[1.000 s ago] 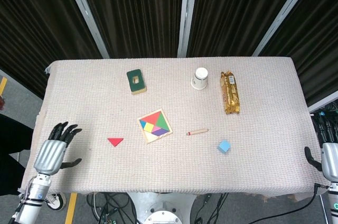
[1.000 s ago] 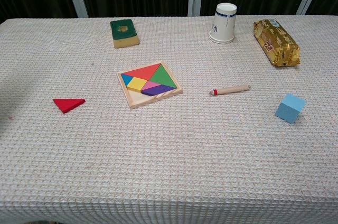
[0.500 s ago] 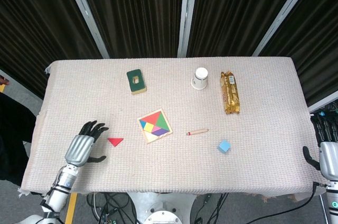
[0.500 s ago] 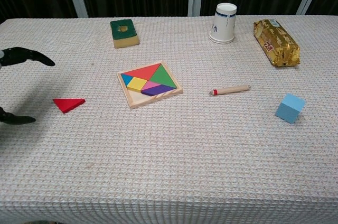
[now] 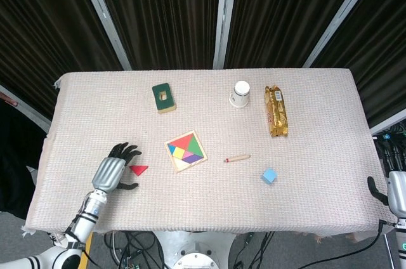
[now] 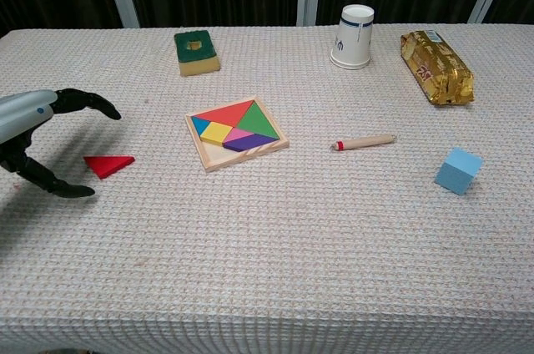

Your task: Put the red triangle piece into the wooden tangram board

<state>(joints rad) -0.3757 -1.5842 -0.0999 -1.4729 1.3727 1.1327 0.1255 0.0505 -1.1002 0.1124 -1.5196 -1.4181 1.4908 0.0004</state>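
Observation:
A small red triangle piece (image 5: 138, 169) (image 6: 108, 165) lies flat on the cloth, left of the wooden tangram board (image 5: 186, 150) (image 6: 236, 134). The board holds several coloured pieces, and a pale bare gap shows along its near edge. My left hand (image 5: 114, 169) (image 6: 42, 137) hovers just left of the triangle, fingers spread apart around it and holding nothing. My right hand (image 5: 394, 193) shows only at the right edge of the head view, its thumb over the table's edge; part of the hand is cut off there.
A green sponge block (image 5: 163, 98) sits at the back left. A white paper cup (image 5: 240, 94) and a gold snack packet (image 5: 276, 111) stand at the back right. A wooden stick (image 5: 237, 158) and a blue cube (image 5: 269, 176) lie right of the board.
My left hand has travelled right across the table's left side and now sits beside the red triangle. The right hand stays at the table's right edge.

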